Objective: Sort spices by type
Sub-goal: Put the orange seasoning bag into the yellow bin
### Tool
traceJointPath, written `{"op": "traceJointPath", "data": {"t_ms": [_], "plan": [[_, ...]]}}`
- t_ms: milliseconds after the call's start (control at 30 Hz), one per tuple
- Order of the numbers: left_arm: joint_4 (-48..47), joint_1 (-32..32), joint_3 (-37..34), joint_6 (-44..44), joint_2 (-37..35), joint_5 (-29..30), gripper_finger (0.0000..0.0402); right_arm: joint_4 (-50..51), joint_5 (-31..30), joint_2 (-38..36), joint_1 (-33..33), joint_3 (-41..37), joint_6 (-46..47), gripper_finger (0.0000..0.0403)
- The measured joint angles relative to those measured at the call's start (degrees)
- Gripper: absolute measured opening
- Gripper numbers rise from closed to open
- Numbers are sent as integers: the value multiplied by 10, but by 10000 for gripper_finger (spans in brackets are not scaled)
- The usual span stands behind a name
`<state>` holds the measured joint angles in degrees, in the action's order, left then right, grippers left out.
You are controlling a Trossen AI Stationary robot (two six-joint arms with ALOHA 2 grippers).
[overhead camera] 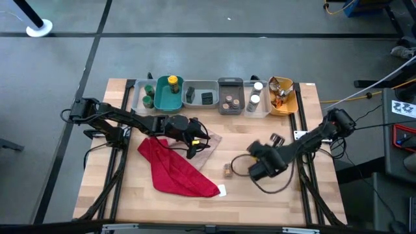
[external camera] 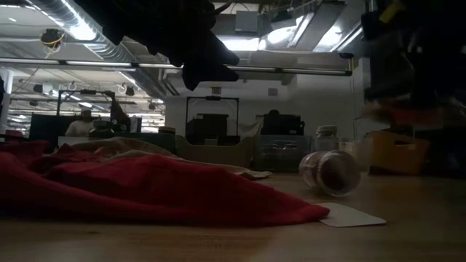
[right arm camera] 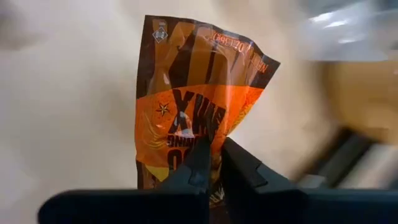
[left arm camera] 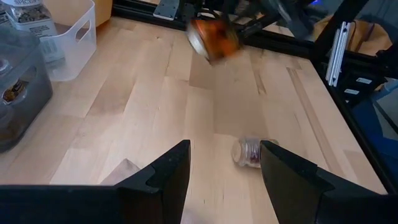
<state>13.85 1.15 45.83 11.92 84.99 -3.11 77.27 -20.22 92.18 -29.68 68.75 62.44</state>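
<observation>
Your right end effector (right arm camera: 211, 163) is pinching the orange-brown packet (right arm camera: 199, 106) by its lower edge, clear of the surface (overhead camera: 260, 195). Carry it level to the yellow bin (overhead camera: 290, 104) holding other packets; your left end effector (left arm camera: 224, 168) waits spread.

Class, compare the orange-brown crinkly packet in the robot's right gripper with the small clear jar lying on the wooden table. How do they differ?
The orange-brown crinkly packet is pinched in the shut right gripper and hangs off the table; the small clear jar lies loose on its side on the wood. The packet is flat, opaque and printed; the jar is round, see-through, with brown contents. Both sit outside the bins.
</observation>
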Motion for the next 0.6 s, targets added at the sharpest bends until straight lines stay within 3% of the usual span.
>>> {"op": "traceJointPath", "data": {"t_ms": [133,267,600], "plan": [[0,0,0,0,0,0,180,135,-37,0,47,52,-41,18],[-1,0,0,-5,0,0,180,113,-43,-16,116,59,-158,15],[0,0,0,-23,1,0,180,124,-70,-25,334,63,-339,17]]}}
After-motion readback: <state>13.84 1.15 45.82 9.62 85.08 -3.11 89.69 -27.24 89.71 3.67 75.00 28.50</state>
